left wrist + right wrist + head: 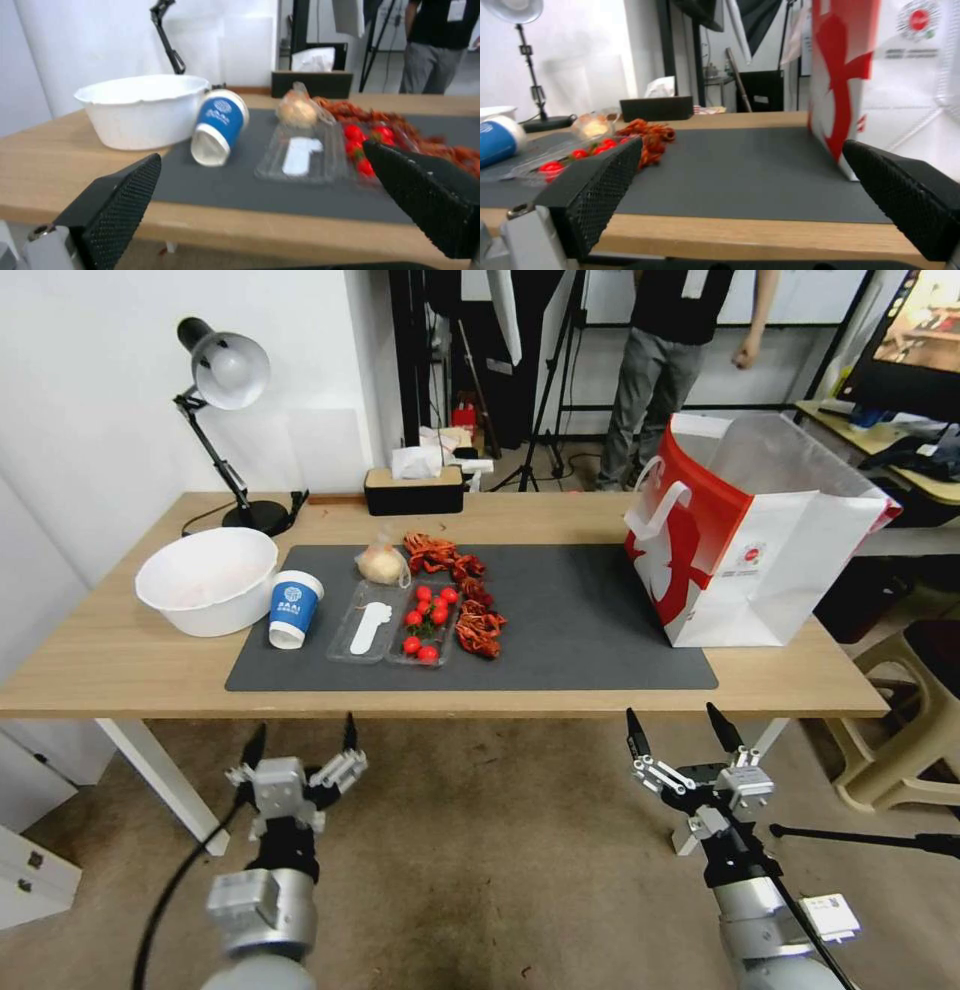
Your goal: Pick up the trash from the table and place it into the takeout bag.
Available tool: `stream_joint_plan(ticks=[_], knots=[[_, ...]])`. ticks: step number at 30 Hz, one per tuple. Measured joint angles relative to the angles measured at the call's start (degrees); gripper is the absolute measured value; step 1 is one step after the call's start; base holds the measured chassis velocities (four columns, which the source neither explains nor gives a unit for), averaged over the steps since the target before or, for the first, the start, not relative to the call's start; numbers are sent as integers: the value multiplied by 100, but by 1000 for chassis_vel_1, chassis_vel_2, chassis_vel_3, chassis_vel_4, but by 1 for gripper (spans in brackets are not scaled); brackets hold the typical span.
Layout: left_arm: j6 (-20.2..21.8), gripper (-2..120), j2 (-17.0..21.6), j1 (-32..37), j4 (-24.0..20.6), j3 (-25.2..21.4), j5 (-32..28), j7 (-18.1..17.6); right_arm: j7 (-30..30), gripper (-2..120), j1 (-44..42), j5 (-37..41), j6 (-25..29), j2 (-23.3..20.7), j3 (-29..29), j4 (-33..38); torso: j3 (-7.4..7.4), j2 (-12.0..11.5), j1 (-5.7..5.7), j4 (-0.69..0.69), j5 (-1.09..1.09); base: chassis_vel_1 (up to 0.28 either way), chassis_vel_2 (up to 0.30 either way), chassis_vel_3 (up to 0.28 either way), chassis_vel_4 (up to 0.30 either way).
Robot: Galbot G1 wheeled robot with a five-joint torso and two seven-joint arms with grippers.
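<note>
Left hand: the left hand [299, 742] hung above and in front of the tabletop's near edge, fingers spread wide, holding nothing.
Right hand: the right hand [683, 728] hung likewise off the near edge, fingers wide apart and empty, facing the mat ahead of the takeout bag.
Tabletop: the light-wood tabletop [110, 655] carried a dark grey mat [590, 620] across its middle.
Paper cup: the blue-and-white paper cup [293, 609] lay tipped at the mat's left end, leaning against the large white bowl [207, 579].
Food bag: the clear bag of pale food [382, 563] sat on the mat behind the clear tray [365, 622].
Tomatoes: the red tomatoes [427, 621] lay in a clear tray just right of the other tray.
Red scraps: red shell-like scraps [470, 600] trailed along the tomatoes' right side.
Takeout bag: the takeout bag [750, 532] stood upright and open on the right of the tabletop, red side toward the mat's middle, well apart from the cup and the food bag.
Behind: a desk lamp [225, 390] and a tissue box [414, 486] stood at the far edge.
</note>
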Motion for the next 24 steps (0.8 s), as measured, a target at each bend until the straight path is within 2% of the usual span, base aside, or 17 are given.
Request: stream_joint_plan(ticks=[2, 3, 4, 6, 7, 9, 10, 11, 12, 14, 15, 17, 19, 23, 24], knots=[[43, 100, 357, -380, 64, -164, -519, -135, 10, 100, 60, -7, -27, -51, -88, -13, 0, 0, 0, 3, 1, 0, 0, 0, 0], [43, 100, 357, -380, 64, -164, -519, -135, 10, 100, 60, -7, -27, -51, -88, -13, 0, 0, 0, 3, 1, 0, 0, 0, 0], [100, 100, 520, -538, 115, -195, -718, -164, 13, 100, 57, -23, -32, -56, -91, -12, 0, 0, 1, 2, 0, 0, 0, 0, 0], [308, 100, 1158, -1121, 366, -240, -1352, -241, 20, 100, -13, -62, -44, -52, -63, 47, 0, 0, 1, -4, -1, 0, 0, 0, 0], [308, 100, 1158, -1121, 366, -240, -1352, -241, 20, 100, -13, -62, -44, -52, -63, 47, 0, 0, 1, -4, -1, 0, 0, 0, 0], [449, 100, 1707, -1506, 636, -291, -1898, -255, 10, 100, -5, -65, -85, -89, -80, 80, 0, 0, 2, -7, -2, 0, 0, 0, 0], [512, 100, 1885, -1612, 733, -320, -2108, -274, -8, 100, 53, -59, -121, -132, -126, 80, 1, 0, 2, -2, 0, 0, 0, 0, 0], [512, 100, 1885, -1612, 733, -320, -2108, -274, -8, 100, 53, -59, -121, -132, -126, 80, 1, 0, 2, -2, 0, 0, 0, 0, 0], [606, 100, 2054, -1746, 838, -319, -2326, -293, -41, 100, 94, -60, -135, -162, -149, 80, 0, 0, 2, 5, 3, 0, 0, 0, 0], [856, 100, 2379, -2149, 1132, -217, -2803, -284, -92, 100, 77, -72, -169, -161, -156, 95, 1, 0, 2, 2, -2, 0, 0, 0, 0], [856, 100, 2379, -2149, 1132, -217, -2803, -284, -92, 100, 77, -72, -169, -161, -156, 95, 1, 0, 2, 2, -2, 0, 0, 0, 0], [1027, 100, 2589, -2523, 1409, -67, -3133, -241, -101, 100, 61, -88, -188, -133, -152, 119, 1, 0, 2, -4, -1, 0, 0, 0, 0], [1093, 100, 2663, -2674, 1512, -16, -3269, -200, -101, 100, 61, -95, -194, -124, -146, 123, 1, 0, 2, -2, 0, 0, 0, 0, 0], [1529, 100, 2921, -3435, 1826, 151, -4024, 12, -95, 100, 54, -119, -225, -102, -108, 143, 1, 0, 2, 0, 0, 0, 0, 0, 0], [1529, 100, 2921, -3435, 1826, 151, -4024, 12, -95, 100, 54, -119, -225, -102, -108, 143, 1, 0, 2, 0, 0, 0, 0, 0, 0]])
